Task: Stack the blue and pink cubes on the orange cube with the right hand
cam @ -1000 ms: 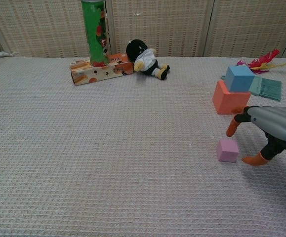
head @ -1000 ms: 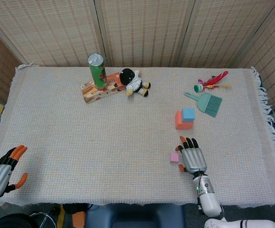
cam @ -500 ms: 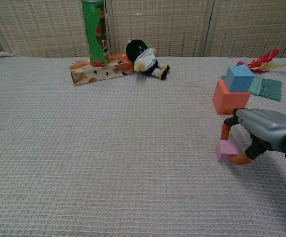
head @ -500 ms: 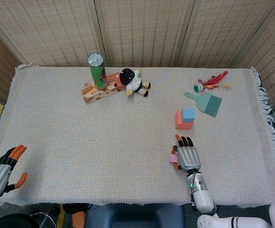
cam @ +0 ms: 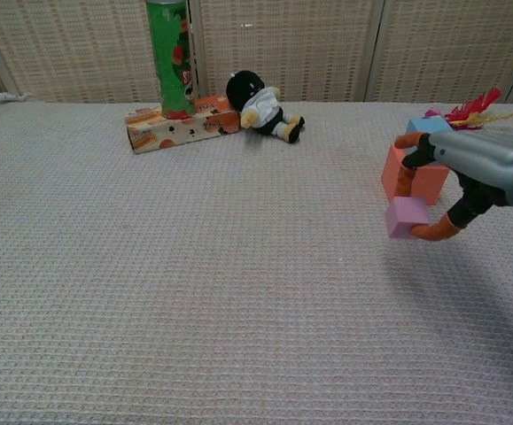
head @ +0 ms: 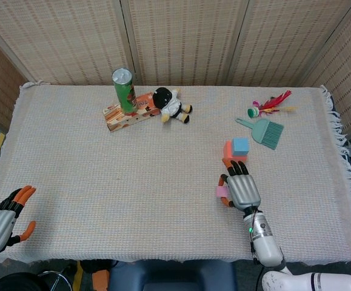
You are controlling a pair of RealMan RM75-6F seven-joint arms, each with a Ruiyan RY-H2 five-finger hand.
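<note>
My right hand (head: 239, 189) (cam: 478, 175) pinches the small pink cube (cam: 407, 217) (head: 222, 191) and holds it lifted off the cloth, just in front of the stack. The orange cube (cam: 413, 178) (head: 229, 149) stands at the right of the table with the blue cube (head: 240, 145) (cam: 424, 126) on top of it, set toward its far right side. In the chest view my hand covers most of the blue cube. My left hand (head: 5, 217) rests at the near left table edge, fingers apart and holding nothing.
A teal brush (head: 265, 131) and a feathered toy (head: 271, 103) lie behind the stack. A green can (head: 124, 91) on a printed box (head: 127, 113) and a plush toy (head: 171, 105) sit at the back centre. A woven cloth (head: 102, 176) covers the table.
My right hand closed its thumb and a finger on the pink cube, then lifted it off the cloth toward the orange cube. The left hand stayed still.
</note>
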